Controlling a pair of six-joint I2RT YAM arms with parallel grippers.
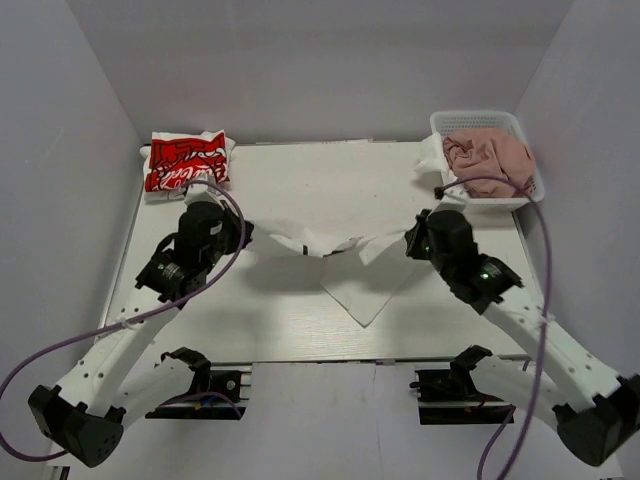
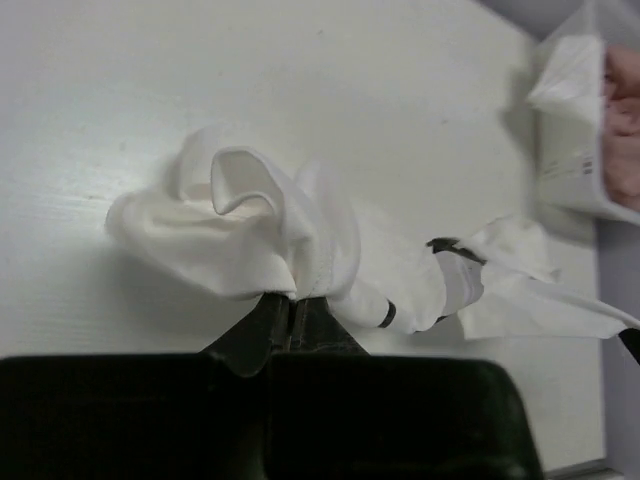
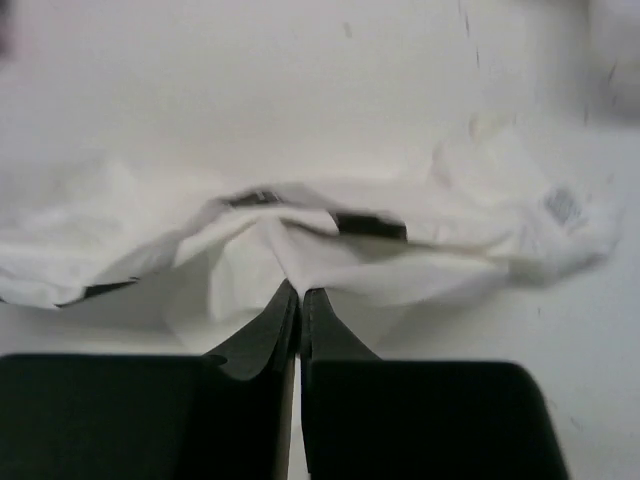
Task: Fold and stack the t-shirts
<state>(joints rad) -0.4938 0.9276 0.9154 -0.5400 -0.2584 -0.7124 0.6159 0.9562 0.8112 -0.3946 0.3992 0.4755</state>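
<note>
White t-shirt (image 1: 350, 285) pulled wide, left claw (image 2: 293, 302) pinching one end, right claw (image 3: 300, 293) pinching the other — middle sagging

White t-shirt (image 1: 355, 290): soft matt cloth, creased, bunched where both pairs of jaws pinch it; jaws dark, smooth, dull-sheened, plastic by the look; table (image 1: 200, 330) beneath them white, smooth, faintly grained; beyond the right jaws, basket (image 1: 478, 118) of white plastic mesh; dusty-pink t-shirt (image 1: 490, 155) inside, matt crumpled cloth.
</note>
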